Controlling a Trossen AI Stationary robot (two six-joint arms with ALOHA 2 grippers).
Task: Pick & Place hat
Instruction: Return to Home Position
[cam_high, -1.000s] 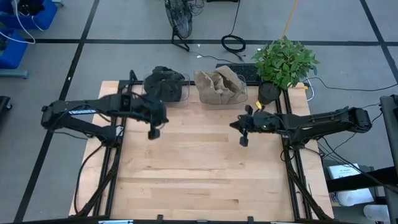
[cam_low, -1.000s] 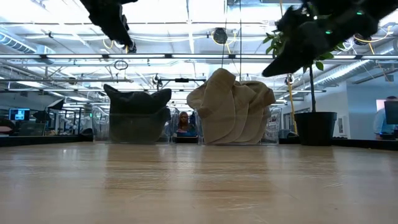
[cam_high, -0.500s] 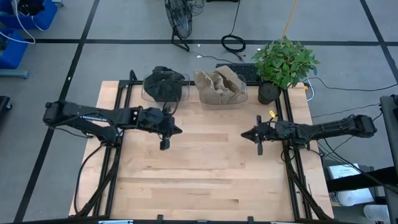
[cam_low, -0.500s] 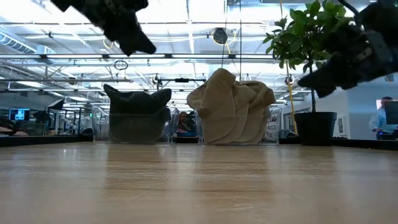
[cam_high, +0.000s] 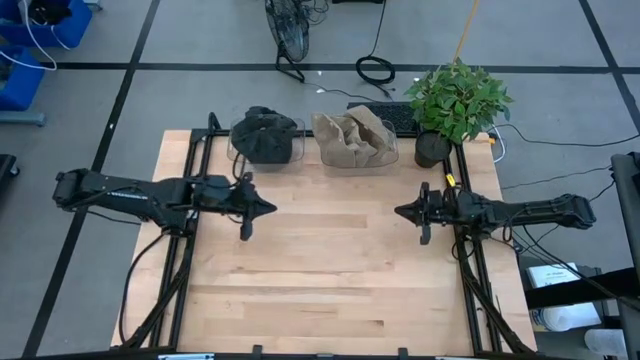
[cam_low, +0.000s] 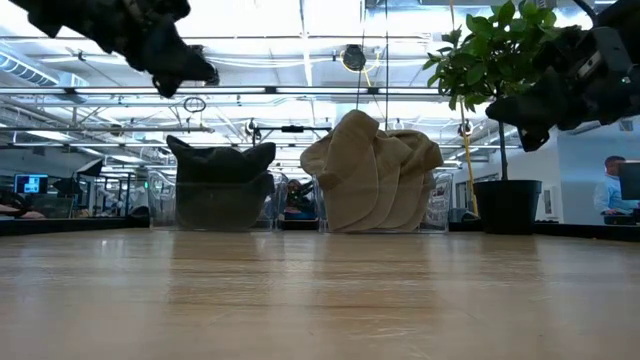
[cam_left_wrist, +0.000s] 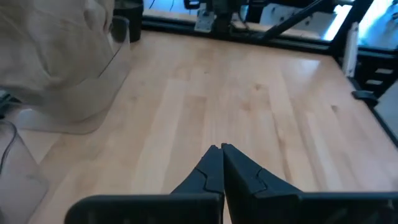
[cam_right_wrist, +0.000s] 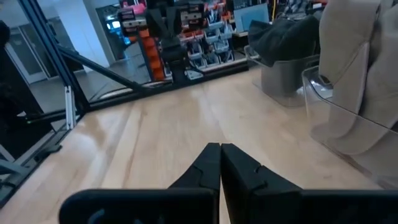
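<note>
Both pincers are closed and empty: the left gripper (cam_left_wrist: 222, 149) hovers over the left side of the table (cam_high: 330, 270), the right gripper (cam_right_wrist: 219, 147) over its right. At the far edge, black caps (cam_high: 263, 138) fill the left bin (cam_low: 200, 210) and brown caps (cam_high: 352, 138) the right bin (cam_low: 438, 205).

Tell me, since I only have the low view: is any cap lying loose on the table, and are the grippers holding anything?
Observer: No. The high view shows the table bare of caps. The black caps are in the left bin and the brown caps in the right bin.
Operator: And the grippers?
Observer: The left wrist view shows the left gripper shut and empty, over bare wood.
Operator: The other one?
Observer: The right gripper is shut and empty too. In the high view it is over the table's right side, apart from both bins.
</note>
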